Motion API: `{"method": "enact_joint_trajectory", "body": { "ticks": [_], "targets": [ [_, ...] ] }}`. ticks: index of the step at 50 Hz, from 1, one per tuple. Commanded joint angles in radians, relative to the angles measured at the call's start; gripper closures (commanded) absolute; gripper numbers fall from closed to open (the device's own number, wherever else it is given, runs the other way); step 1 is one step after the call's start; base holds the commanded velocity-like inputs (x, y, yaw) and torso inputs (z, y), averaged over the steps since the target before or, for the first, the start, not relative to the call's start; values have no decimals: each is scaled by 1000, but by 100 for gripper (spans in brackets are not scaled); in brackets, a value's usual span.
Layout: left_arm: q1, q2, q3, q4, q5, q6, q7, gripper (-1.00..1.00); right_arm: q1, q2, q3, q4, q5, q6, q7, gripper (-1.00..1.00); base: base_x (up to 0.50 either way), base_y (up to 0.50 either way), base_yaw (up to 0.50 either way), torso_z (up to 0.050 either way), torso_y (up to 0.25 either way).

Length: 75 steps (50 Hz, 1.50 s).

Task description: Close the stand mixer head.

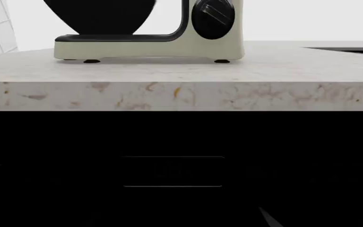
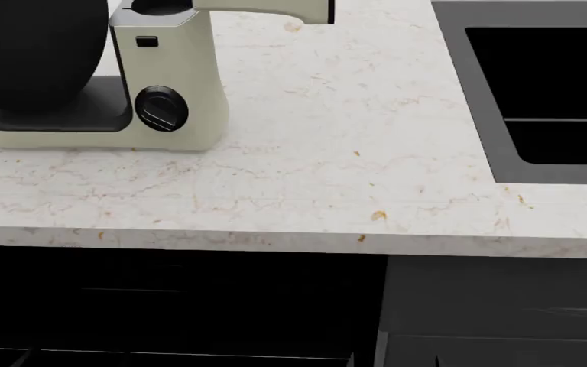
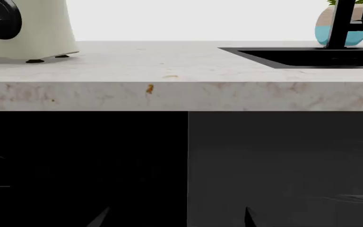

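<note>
The stand mixer stands on the counter at the head view's upper left. Its cream head [image 2: 268,9] shows only as a strip at the top edge, above the column [image 2: 171,84] with the black knob [image 2: 161,108]. The whisk is out of view. The black bowl [image 2: 28,53] sits left of the column. The left wrist view shows the base [image 1: 150,47] and knob [image 1: 213,19] but not the head. Both grippers hang below the counter edge, before the dark cabinets. My left gripper [image 1: 181,222] shows one fingertip [image 1: 268,219] far off centre. My right gripper [image 3: 174,220] is open and empty.
The pale stone counter [image 2: 355,153] has a front edge [image 3: 168,97] above both grippers. A black sink [image 2: 549,92] is sunk in at the right, with a black tap [image 3: 342,23] and a potted plant behind it. Dark cabinet fronts [image 1: 172,171] lie below.
</note>
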Motion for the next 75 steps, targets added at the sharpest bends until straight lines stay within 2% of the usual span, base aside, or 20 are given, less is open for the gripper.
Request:
{"method": "enact_joint_trajectory", "body": {
  "ticks": [1, 9, 18, 26, 29, 30, 32, 34, 36, 38, 41, 44, 46, 49, 56, 57, 60, 75],
  "targets": [
    [-4, -15, 16, -5, -15, 0, -16, -100, 3, 10, -12, 5, 10, -2, 12, -100, 0, 0, 0, 0, 0],
    [11, -43, 25, 23, -91, 81, -26, -100, -4, 35, -28, -11, 21, -1, 86, -100, 0, 0, 0, 19, 0],
    [18, -63, 47, 35, -120, 89, -27, -100, -7, 48, -21, -12, 72, -24, 120, -100, 0, 0, 0, 50, 0],
    [40, -83, 84, 58, -113, 124, -16, -100, 1, 55, -26, -19, 63, -19, 174, -100, 0, 0, 0, 50, 0],
    [44, -92, 100, 48, -110, 193, 3, -100, 0, 60, -44, -38, 51, -25, 180, -100, 0, 0, 0, 50, 0],
    [42, -94, 109, 60, -54, 234, -18, -100, 1, 66, -47, -92, 39, 15, 191, -100, 0, 0, 0, 50, 0],
    [-19, -111, 93, 263, -49, 73, -40, -100, 41, 100, -48, -389, 9, 230, 198, -100, 0, 0, 0, 50, 0],
    [-87, -118, 65, 411, -95, -73, -51, -100, 116, 124, -33, -569, 14, 404, 193, -100, 0, 0, 0, 50, 0],
    [-145, -126, 53, 496, -92, -116, -66, -100, 199, 136, -6, -662, 32, 523, 189, -100, 0, 0, 0, 50, 0],
    [-192, -131, 38, 574, -106, -194, -84, -100, 250, 144, 12, -699, 47, 569, 186, -100, 0, 0, 0, 50, 0],
    [-226, -138, 15, 593, -123, -209, -93, -100, 297, 162, 9, -749, 44, 627, 185, -100, 0, 0, 0, 50, 0],
    [-220, -152, 15, 584, -100, -201, -101, -100, 292, 162, 19, -755, 63, 624, 177, -100, 0, 0, 0, 50, 0],
    [-226, -156, -20, 575, -161, -285, -98, -100, 268, 176, 11, -749, 63, 626, 167, -100, 0, 0, 0, 50, 0],
    [-229, -174, -28, 543, -130, -208, -97, -100, 250, 196, 4, -772, 41, 625, 175, -100, 82, 478, 0, 0, 0],
    [-229, -178, -60, 610, -126, -243, -138, -100, 248, 206, 1, -818, 46, 632, 180, -100, 93, 500, 0, 0, 0],
    [-234, -171, -57, 605, -68, -222, -178, -100, 246, 204, 13, -820, 60, 624, 175, -100, 90, 500, 0, 0, 0],
    [-250, -165, -76, 605, -109, -260, -180, -100, 242, 215, 7, -831, 50, 608, 178, -100, 158, 500, 0, 0, 0],
    [-230, -189, -57, 662, -129, -274, -170, -100, 237, 251, -39, -859, 21, 584, 179, -100, 497, 20, 0, 0, 0]
  ]
}}
